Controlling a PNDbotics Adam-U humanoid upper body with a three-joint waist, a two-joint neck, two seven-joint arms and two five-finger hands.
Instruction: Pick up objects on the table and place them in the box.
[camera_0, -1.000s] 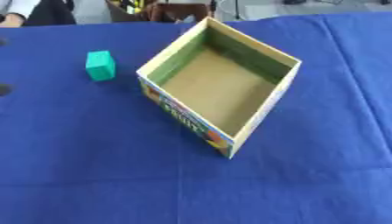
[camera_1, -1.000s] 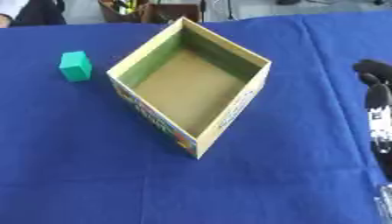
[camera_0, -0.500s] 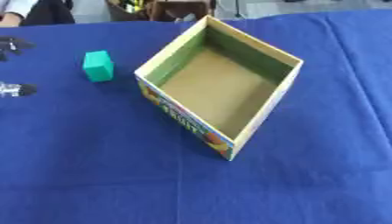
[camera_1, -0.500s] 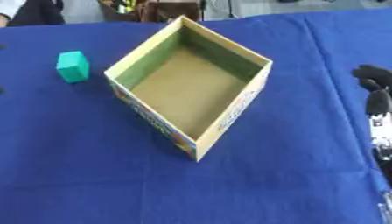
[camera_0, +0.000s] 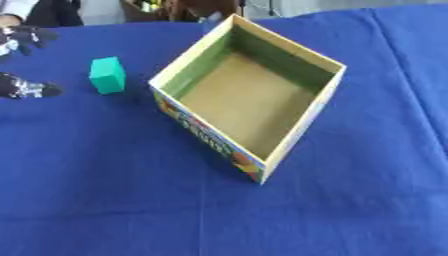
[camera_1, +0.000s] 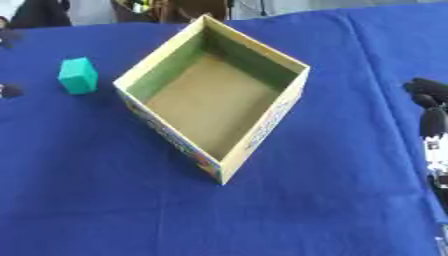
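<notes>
A small green block (camera_0: 107, 75) lies on the blue cloth, left of the box and apart from it. The open cardboard box (camera_0: 289, 46) stands turned like a diamond in the middle, with a printed outer wall and nothing inside. My left hand (camera_0: 24, 89) shows at the left edge, open, its fingers (camera_0: 24, 35) above and its thumb below, a short way left of the block and not touching it. At the right edge of the right eye view my right hand (camera_1: 430, 120) rests open, fingers up, well away from the box.
The blue tablecloth (camera_0: 131, 200) covers the whole table, with folds at the far right. Dark objects and a seated person (camera_0: 52, 10) line the far edge behind the box.
My left hand has come in from the left edge and moved right toward the green block. The box, the block and my right hand have stayed in place.
</notes>
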